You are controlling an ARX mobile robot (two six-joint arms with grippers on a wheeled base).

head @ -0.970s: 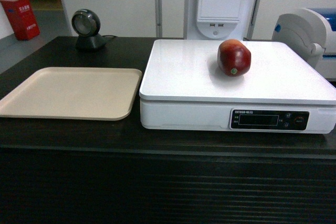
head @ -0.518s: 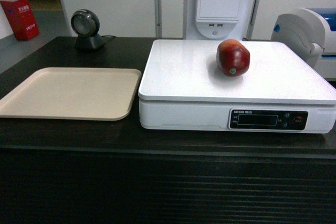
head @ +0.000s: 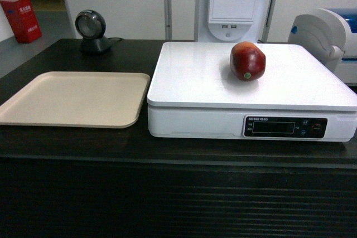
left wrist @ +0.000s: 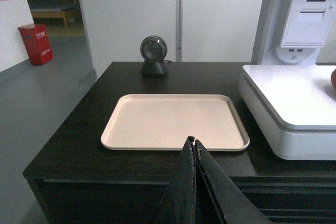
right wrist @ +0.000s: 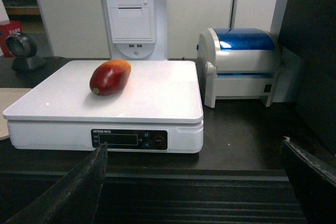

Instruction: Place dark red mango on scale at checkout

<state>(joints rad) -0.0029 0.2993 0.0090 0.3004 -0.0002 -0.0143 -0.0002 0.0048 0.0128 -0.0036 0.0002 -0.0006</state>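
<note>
The dark red mango lies alone on the white platform of the scale, which stands on the dark checkout counter. Neither gripper shows in the head view. In the left wrist view my left gripper is shut with nothing in it, held in front of the counter's edge before the beige tray. In the right wrist view my right gripper is wide open and empty, back from the counter, facing the scale's front panel, well clear of the mango.
A beige tray lies left of the scale. A round black scanner stands at the back left. A white and blue printer sits right of the scale, and a white terminal post rises behind it.
The head view has shifted very slightly; the mango and scale stay where they were.
</note>
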